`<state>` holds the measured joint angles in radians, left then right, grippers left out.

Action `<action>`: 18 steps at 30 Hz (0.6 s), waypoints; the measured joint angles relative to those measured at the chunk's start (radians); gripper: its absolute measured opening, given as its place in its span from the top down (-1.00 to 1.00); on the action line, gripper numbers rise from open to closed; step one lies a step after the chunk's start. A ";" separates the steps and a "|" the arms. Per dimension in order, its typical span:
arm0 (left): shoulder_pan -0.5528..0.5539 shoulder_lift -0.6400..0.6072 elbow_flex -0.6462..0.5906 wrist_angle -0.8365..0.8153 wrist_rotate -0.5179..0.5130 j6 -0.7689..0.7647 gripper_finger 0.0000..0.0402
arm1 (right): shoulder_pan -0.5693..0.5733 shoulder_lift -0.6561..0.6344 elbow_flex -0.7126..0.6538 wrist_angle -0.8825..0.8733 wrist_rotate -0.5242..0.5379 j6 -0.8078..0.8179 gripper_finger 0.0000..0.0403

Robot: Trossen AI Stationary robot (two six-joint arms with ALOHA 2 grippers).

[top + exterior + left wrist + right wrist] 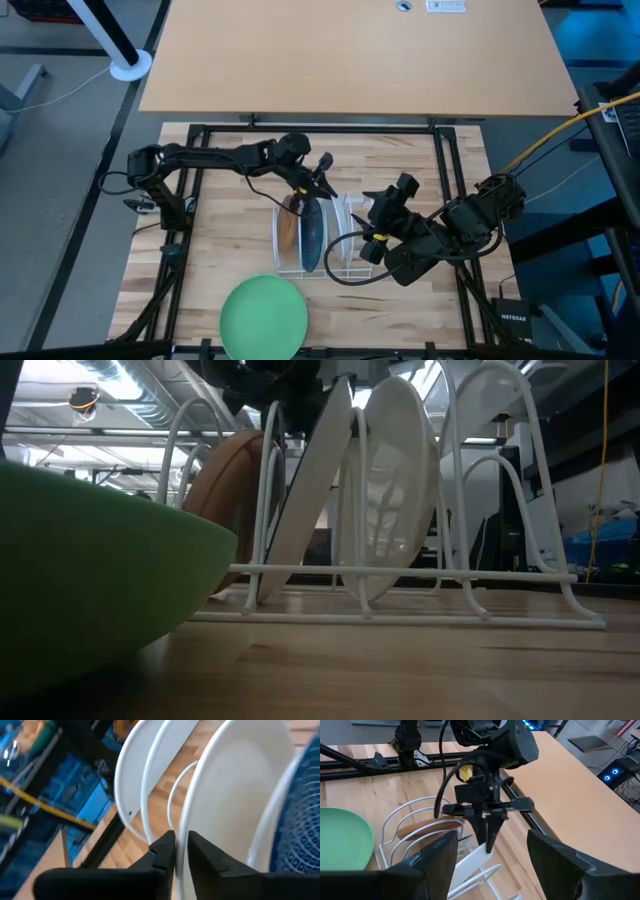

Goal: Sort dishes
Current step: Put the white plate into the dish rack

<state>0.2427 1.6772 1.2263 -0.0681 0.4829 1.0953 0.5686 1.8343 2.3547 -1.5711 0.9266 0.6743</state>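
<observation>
The white wire rack (335, 268) stands mid-table and holds three plates on edge. The tan-brown plate (225, 485) is leftmost, the dark blue plate (312, 232) is in the middle, and the white plate (395, 490) is on the right. The green plate (263, 315) lies flat on the table near the near edge. My left gripper (487, 844) points mostly sideways, tilted slightly down, over the rack, shut on the white plate. My right gripper (372, 222) hovers just right of the rack, open wide and touching nothing. My left gripper pinches the white plate's upper rim (184, 827) between its two fingers (165, 851). It comes from above, pointing mostly sideways, one finger on each face of the plate. The plate stands nearly upright with its lower rim in the rack (372, 596).
A black frame (200, 130) runs around the wooden table top. A second, tan table (350, 50) lies beyond the far edge. Cables (560, 135) hang by the right arm. Bare wood shows left of the rack and right of the green plate.
</observation>
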 joint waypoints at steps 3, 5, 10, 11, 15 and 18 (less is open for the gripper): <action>-0.008 0.000 -0.001 0.000 -0.042 -0.038 0.70 | 0.000 0.000 0.000 0.000 0.000 0.000 -0.22; -0.012 0.000 -0.001 0.000 -0.046 -0.037 0.62 | 0.000 0.000 0.000 0.000 0.000 0.000 -0.22; -0.027 0.000 -0.001 0.004 -0.047 0.008 0.45 | 0.000 0.000 0.000 0.000 0.001 0.000 -0.22; -0.028 0.000 -0.001 0.007 -0.047 0.015 0.43 | 0.000 0.000 0.000 0.000 0.001 0.000 -0.22; -0.041 0.000 -0.001 0.017 -0.047 0.057 0.39 | 0.000 0.000 0.000 0.000 0.001 0.000 -0.22; -0.051 -0.002 -0.002 0.031 -0.053 0.065 0.40 | 0.000 0.000 0.000 0.000 0.001 0.000 -0.22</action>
<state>0.1916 1.6756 1.2247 -0.0367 0.4301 1.1603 0.5686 1.8343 2.3547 -1.5711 0.9272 0.6740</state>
